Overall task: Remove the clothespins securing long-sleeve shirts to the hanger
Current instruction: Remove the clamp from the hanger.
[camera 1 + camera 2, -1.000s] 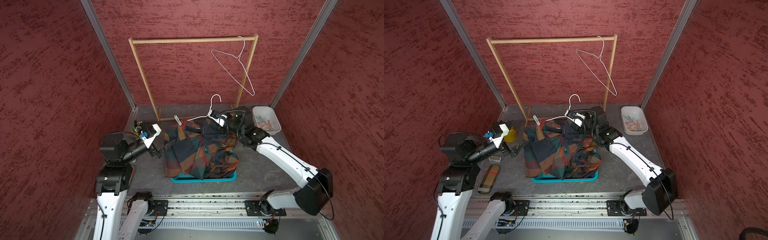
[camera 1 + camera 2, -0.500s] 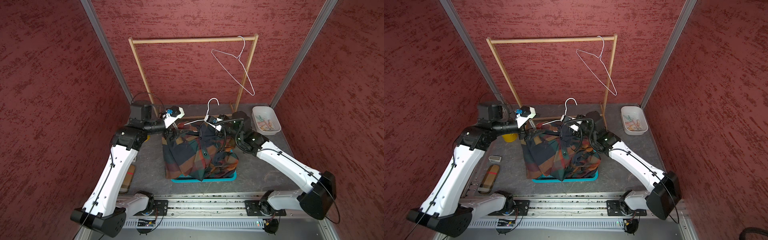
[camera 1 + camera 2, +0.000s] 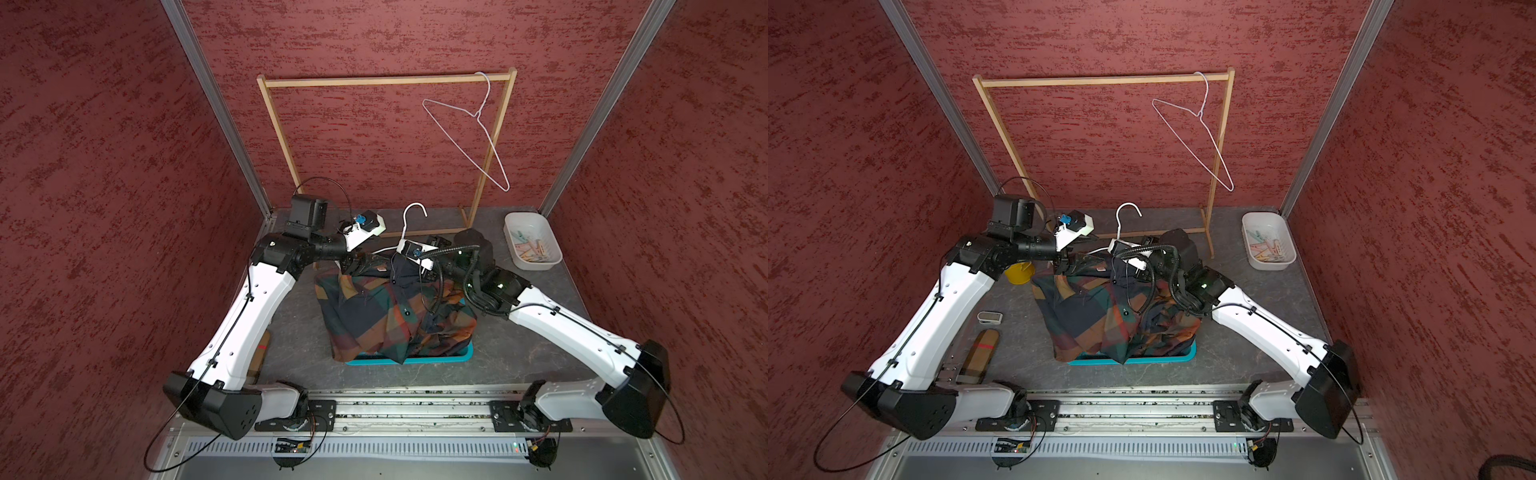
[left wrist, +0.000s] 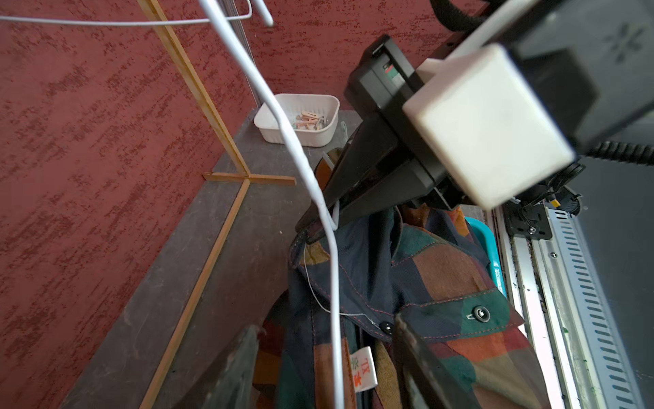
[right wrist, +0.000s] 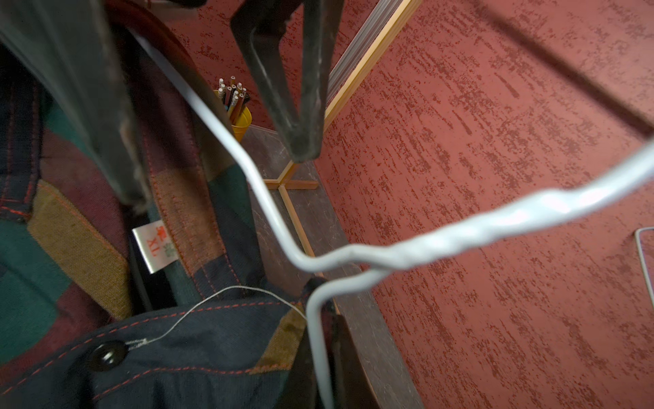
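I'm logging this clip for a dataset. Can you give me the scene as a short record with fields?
shirt: plaid, on a white hanger, cloth piled over a teal tray
right gripper: shut on the hanger's wire
left gripper: open, straddling the hanger at the shirt's collar
clothespins: several in the white tub
rack: holds a bare hanger

Two hangers (white wire), two arms, one rack

2 arms reaching inward, left end effector jaws apart, right end effector pinched closed
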Controlling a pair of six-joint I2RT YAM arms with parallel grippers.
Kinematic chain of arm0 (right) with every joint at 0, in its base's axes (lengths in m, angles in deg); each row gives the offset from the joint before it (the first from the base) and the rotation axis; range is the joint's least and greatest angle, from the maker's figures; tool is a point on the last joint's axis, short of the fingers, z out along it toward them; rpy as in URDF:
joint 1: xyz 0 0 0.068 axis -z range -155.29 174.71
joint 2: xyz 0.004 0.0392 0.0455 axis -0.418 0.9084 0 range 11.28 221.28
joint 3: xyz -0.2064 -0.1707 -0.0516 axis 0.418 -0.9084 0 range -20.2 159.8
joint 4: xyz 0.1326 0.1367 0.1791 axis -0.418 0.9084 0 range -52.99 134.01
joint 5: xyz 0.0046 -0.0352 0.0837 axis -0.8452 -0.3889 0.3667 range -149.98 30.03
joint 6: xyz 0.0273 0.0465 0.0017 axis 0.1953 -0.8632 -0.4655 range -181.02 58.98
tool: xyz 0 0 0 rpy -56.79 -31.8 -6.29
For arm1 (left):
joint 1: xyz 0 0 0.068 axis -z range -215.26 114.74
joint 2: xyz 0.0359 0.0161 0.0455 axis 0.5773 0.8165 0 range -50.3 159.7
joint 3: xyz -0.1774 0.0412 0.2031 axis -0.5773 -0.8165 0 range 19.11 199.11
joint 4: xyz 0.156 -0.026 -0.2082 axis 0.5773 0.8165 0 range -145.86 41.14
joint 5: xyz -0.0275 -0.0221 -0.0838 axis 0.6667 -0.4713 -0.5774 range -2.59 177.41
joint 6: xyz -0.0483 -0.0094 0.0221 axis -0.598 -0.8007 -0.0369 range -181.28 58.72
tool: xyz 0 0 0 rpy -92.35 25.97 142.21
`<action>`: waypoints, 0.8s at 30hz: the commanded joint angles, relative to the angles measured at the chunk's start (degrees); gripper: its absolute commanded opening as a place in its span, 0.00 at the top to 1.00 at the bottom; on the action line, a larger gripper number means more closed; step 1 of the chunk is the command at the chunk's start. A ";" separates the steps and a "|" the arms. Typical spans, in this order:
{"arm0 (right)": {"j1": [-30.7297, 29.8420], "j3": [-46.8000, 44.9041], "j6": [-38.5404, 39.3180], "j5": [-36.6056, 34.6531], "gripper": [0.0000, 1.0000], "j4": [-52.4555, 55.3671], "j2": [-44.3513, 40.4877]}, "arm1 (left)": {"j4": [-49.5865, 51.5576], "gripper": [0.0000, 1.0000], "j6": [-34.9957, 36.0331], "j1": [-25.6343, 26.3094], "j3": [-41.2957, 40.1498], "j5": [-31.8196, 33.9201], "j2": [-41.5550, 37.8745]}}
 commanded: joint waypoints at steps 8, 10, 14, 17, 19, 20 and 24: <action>-0.46 2.05 -1.36 -0.06 1.00 -3.48 -0.36 | 0.79 1.00 2.00 1.26 -0.34 0.96 1.45; -0.46 1.78 -2.47 0.72 0.97 -3.33 -1.02 | -1.77 1.00 2.14 1.19 -1.98 1.14 0.55; 0.22 2.00 -4.99 4.25 0.71 -0.75 -3.03 | -14.45 1.00 3.20 1.05 -11.77 1.96 -4.86; 1.97 0.16 -7.17 7.31 0.58 -0.94 -6.29 | -22.56 1.00 2.46 0.21 -16.69 2.15 -7.78; 4.40 -1.49 -10.12 10.84 0.47 -1.62 -9.08 | -24.08 1.00 2.90 -0.24 -17.61 2.12 -8.38; 5.92 -2.54 -11.81 13.14 0.44 -2.47 -10.66 | -24.43 1.00 3.20 -0.44 -17.83 1.65 -8.55; 14.41 -8.55 -20.67 24.74 0.39 -8.73 -16.83 | -31.02 1.00 3.29 -1.66 -21.57 -0.55 -9.99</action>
